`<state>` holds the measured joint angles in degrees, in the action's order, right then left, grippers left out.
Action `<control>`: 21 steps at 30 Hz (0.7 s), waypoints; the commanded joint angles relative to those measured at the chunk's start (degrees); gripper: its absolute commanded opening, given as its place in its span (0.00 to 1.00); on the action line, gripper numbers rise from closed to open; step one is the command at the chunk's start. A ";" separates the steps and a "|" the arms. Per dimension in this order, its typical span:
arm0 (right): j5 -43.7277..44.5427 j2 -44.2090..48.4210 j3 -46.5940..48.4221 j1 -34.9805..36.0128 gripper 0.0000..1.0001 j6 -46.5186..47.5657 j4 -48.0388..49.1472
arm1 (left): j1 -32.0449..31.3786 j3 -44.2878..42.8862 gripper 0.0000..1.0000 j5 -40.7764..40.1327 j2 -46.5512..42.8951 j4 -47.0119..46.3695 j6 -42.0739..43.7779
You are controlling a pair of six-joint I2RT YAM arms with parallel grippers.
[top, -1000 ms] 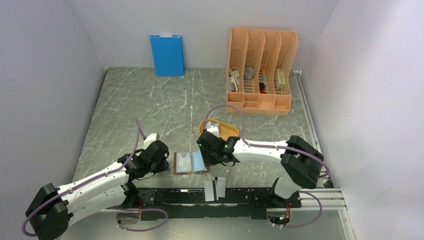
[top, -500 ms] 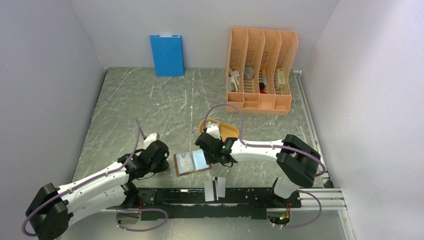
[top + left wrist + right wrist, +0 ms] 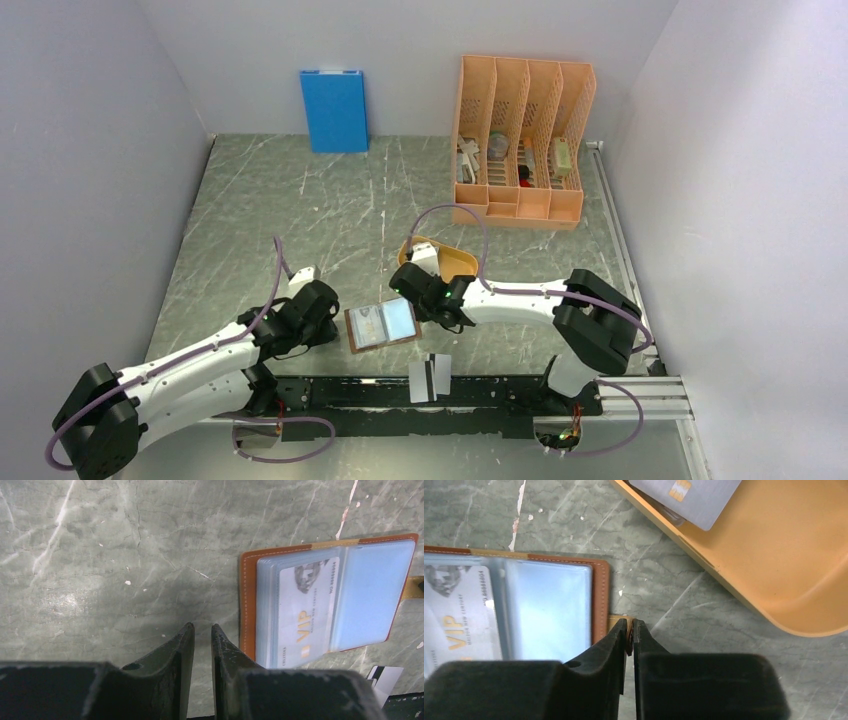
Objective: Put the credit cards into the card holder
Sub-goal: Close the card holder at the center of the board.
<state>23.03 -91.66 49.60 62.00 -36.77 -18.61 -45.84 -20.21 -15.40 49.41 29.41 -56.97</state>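
The card holder (image 3: 380, 326) lies open on the table (image 3: 300, 220) between the two grippers, near the front edge. The left wrist view reads "VIP" in gold on a pale card (image 3: 305, 607) in its clear sleeve. The right wrist view alone shows the right gripper (image 3: 630, 630) pinching the holder's tan strap, and a grey chip card (image 3: 686, 497) in the orange tray (image 3: 784, 555). The left gripper (image 3: 202, 632) has its jaws nearly together, holding nothing. A striped white card (image 3: 429, 377) lies nearest.

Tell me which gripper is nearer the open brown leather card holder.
Right. The right gripper pinches the tab of the brown leather card holder; the left gripper sits slightly open just beyond its opposite edge.
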 commanded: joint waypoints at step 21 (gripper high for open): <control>-29.48 9.34 -1.62 0.04 0.00 -4.34 23.03 | 0.05 -5.34 0.22 -4.71 -1.04 3.32 -0.92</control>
<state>0.03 -80.71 49.23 61.95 -38.41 -5.34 -45.84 -20.75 -15.31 50.46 28.77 -56.99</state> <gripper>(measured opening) 0.030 0.219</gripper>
